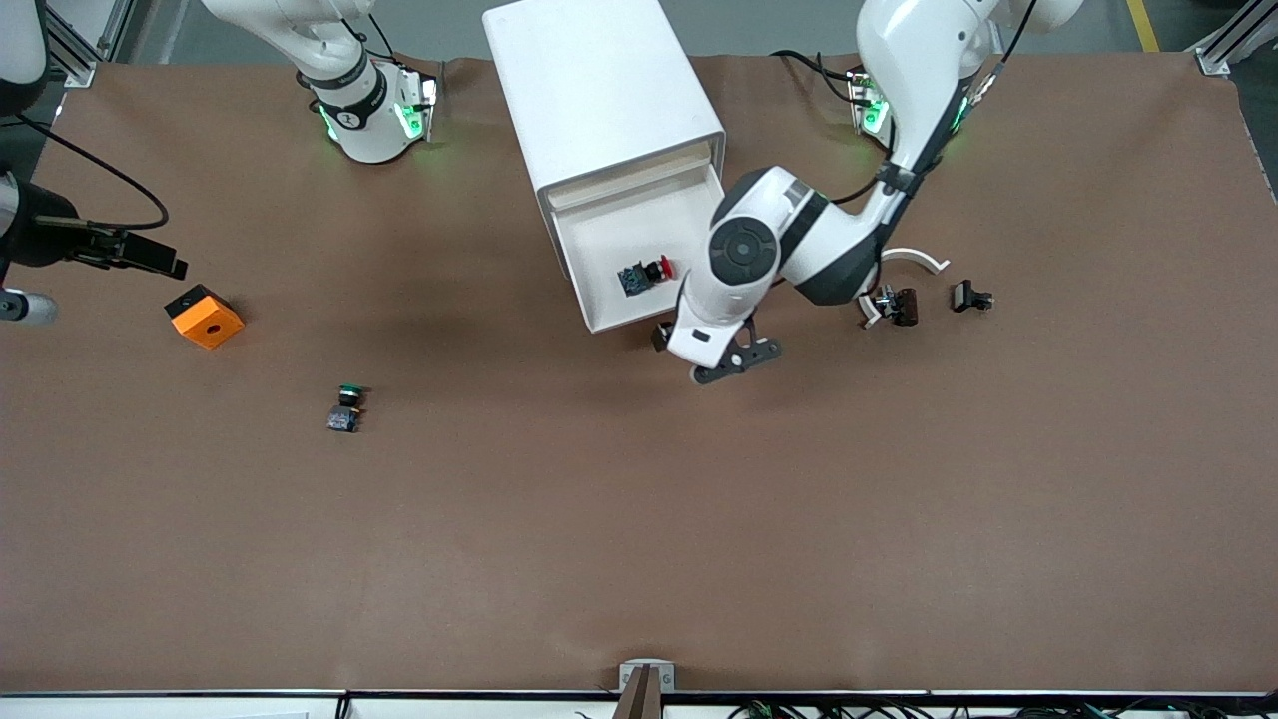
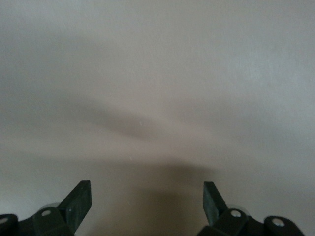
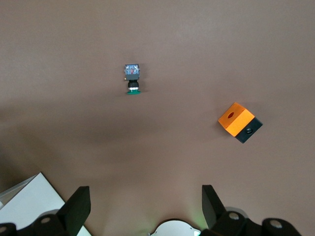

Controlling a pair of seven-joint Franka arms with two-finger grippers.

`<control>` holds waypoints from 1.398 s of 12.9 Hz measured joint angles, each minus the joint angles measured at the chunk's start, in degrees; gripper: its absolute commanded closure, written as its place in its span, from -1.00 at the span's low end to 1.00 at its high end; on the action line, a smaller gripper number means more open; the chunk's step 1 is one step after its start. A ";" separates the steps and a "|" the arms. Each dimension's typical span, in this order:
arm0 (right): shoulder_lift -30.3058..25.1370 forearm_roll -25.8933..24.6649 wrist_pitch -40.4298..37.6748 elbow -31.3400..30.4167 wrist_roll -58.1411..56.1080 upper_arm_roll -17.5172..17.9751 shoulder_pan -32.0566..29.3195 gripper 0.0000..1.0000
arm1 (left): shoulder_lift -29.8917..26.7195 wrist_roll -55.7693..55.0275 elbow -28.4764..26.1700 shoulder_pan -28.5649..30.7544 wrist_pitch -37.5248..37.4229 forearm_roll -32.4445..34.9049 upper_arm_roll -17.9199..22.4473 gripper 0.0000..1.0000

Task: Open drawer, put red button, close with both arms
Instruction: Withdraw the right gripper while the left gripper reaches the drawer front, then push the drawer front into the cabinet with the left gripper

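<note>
surface (image 1: 639, 519): plain brown, no writing anywhere
drawer (image 1: 599, 250): one, pulled out
red button (image 1: 647, 274): one, inside drawer
green button (image 1: 345, 407): one
left tool (image 1: 711, 358): released, at drawer front
right tool (image 3: 142, 206): released, waiting

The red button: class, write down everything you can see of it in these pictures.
The red button is a small push-button switch with a red mushroom cap and a dark blue-black body. It lies on its side on the floor of the drawer, which stands pulled out of the white cabinet, with its cap pointing toward the left arm's end of the table. No gripper touches it; the left gripper, open, is just outside the drawer's front edge.
</note>
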 measured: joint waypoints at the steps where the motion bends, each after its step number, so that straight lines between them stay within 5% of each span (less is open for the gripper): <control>1: -1.05 -0.07 -0.10 0.00 -0.70 0.00 -0.17 -1.00 | 0.04 -1.17 -0.02 -0.66 -0.47 -0.48 -0.56 -1.00; 10: -4.60 -0.12 -7.02 6.53 -1.25 0.27 -1.05 -1.00 | 0.62 -5.00 -0.37 -1.24 -5.39 -6.79 -7.21 -1.00; 18: -4.17 -0.14 -4.91 6.54 -1.36 0.62 -1.30 -1.00 | 3.39 -11.11 -0.61 -3.12 -5.45 -9.64 -11.60 -1.00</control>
